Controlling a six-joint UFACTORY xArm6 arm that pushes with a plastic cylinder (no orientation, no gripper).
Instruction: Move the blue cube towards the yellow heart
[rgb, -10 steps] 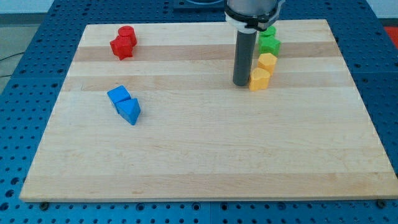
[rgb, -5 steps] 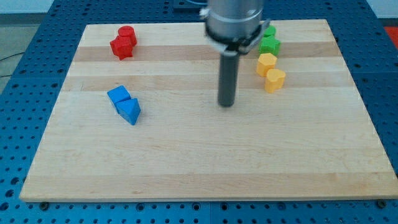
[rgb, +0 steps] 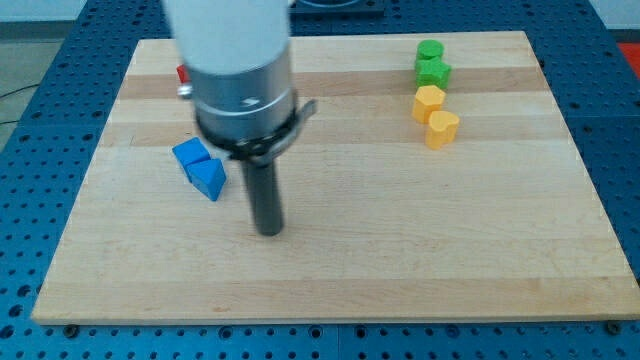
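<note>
The blue cube (rgb: 190, 153) lies at the board's left-middle, touching a blue triangular block (rgb: 208, 179) at its lower right. My tip (rgb: 268, 230) stands on the board to the right of and below the blue pair, a short gap from the triangular block. Two yellow blocks sit at the view's upper right: one (rgb: 428, 101) above, and the lower one (rgb: 442, 129), which looks like the heart. They touch each other.
Two green blocks (rgb: 432, 64) sit above the yellow ones near the top edge. A red block (rgb: 181, 73) shows only as a sliver at the upper left, behind my arm. The wooden board (rgb: 400, 250) rests on a blue perforated table.
My tip has swept from beside the yellow blocks leftward and down across the board, to near the blue blocks. The lower yellow block was nudged right earlier. The blue blocks have not moved.
</note>
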